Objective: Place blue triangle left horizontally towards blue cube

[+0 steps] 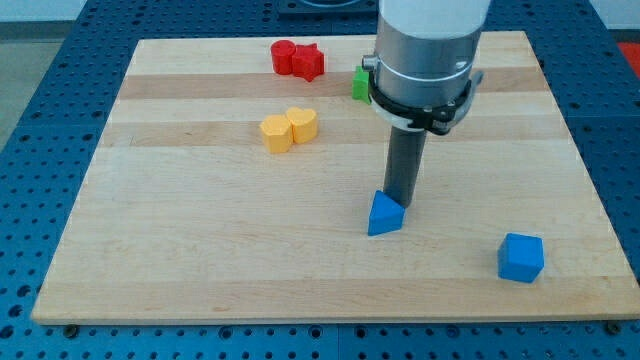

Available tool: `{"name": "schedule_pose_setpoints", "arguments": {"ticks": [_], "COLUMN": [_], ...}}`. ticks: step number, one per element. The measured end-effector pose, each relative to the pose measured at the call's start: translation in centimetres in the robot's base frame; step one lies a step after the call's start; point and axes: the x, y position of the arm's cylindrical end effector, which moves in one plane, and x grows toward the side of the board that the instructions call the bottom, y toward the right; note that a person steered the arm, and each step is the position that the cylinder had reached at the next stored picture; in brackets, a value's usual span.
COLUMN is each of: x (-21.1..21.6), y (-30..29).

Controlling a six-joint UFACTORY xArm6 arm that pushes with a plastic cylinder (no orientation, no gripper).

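Note:
The blue triangle (385, 214) lies on the wooden board (200, 250), a little right of the middle and toward the view's bottom. The blue cube (521, 257) sits near the board's bottom right, to the right of and slightly below the triangle. My tip (403, 203) is just behind the triangle, touching or almost touching its upper right edge. The dark rod rises from there to the grey arm body.
Two yellow blocks (289, 129) sit together left of the middle toward the view's top. Two red blocks (298, 59) lie at the top edge. A green block (360, 84) shows partly behind the arm body (425, 60).

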Motion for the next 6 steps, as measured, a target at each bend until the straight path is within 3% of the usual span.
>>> {"name": "schedule_pose_setpoints", "arguments": {"ticks": [2, 6], "x": [3.1, 7.1], "y": [0.1, -8.0]}}
